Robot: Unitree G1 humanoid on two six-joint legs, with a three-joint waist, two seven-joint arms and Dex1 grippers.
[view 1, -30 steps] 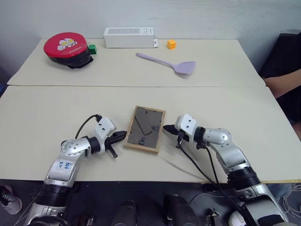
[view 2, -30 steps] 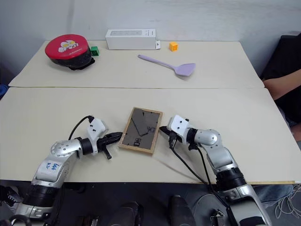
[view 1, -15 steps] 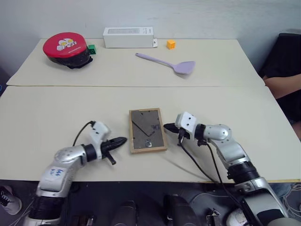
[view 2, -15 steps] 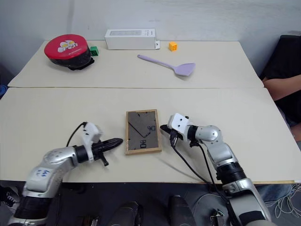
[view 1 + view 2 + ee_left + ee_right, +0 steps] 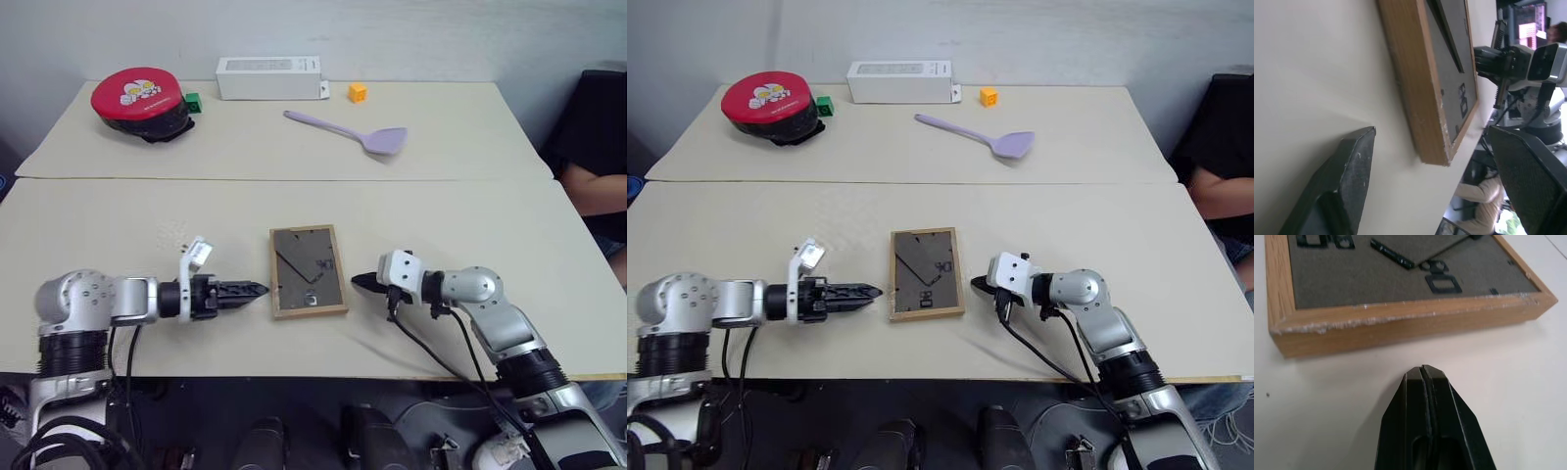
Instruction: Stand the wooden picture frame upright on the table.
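Observation:
The wooden picture frame (image 5: 308,271) lies flat on the table (image 5: 147,225) near its front edge, with the dark back panel and fold-out stand facing up. My left gripper (image 5: 257,290) lies low over the table and points at the frame's left edge, a short gap away. In the left wrist view its fingers (image 5: 1352,176) stand wide open with the frame's wooden edge (image 5: 1415,73) ahead of them. My right gripper (image 5: 359,283) is shut on nothing, its tip (image 5: 1422,369) just off the frame's right edge (image 5: 1400,325).
On the far half of the table sit a red round lidded case (image 5: 137,98), a green cube (image 5: 193,101), a white oblong box (image 5: 269,76), an orange cube (image 5: 358,92) and a lilac spatula (image 5: 353,132). A person's arm (image 5: 593,186) shows at the right edge.
The frame has turned from slanted to square with the table edge. My left arm swung out to the left and its gripper opened. The right gripper backed slightly off the frame.

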